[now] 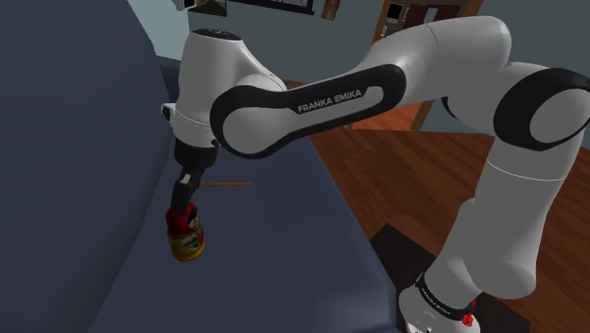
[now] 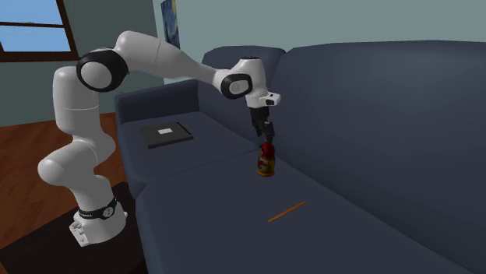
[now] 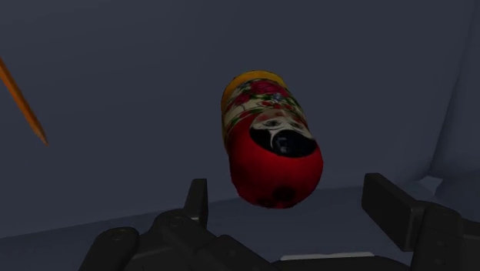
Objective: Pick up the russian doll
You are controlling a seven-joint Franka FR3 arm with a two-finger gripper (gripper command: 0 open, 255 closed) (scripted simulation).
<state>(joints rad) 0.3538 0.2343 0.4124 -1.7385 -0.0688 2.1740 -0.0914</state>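
The russian doll (image 1: 187, 237) has a red head, a flowered body and a yellow base, and stands upright on the dark blue sofa seat (image 1: 274, 255). In the second exterior view the doll (image 2: 266, 161) is near the seat's back, with my gripper (image 2: 267, 142) directly above it. My gripper (image 1: 181, 201) points down at the doll's head. From the wrist, the doll (image 3: 269, 142) lies between the fingers (image 3: 197, 202), which stand apart on either side of its red head without touching it. My gripper (image 3: 292, 206) is open.
A thin orange stick (image 2: 287, 211) lies on the seat a little away from the doll. A black flat book (image 2: 165, 134) rests on the sofa's end. The sofa backrest (image 2: 374, 101) rises close behind the doll. Wooden floor (image 1: 416, 161) surrounds my stand.
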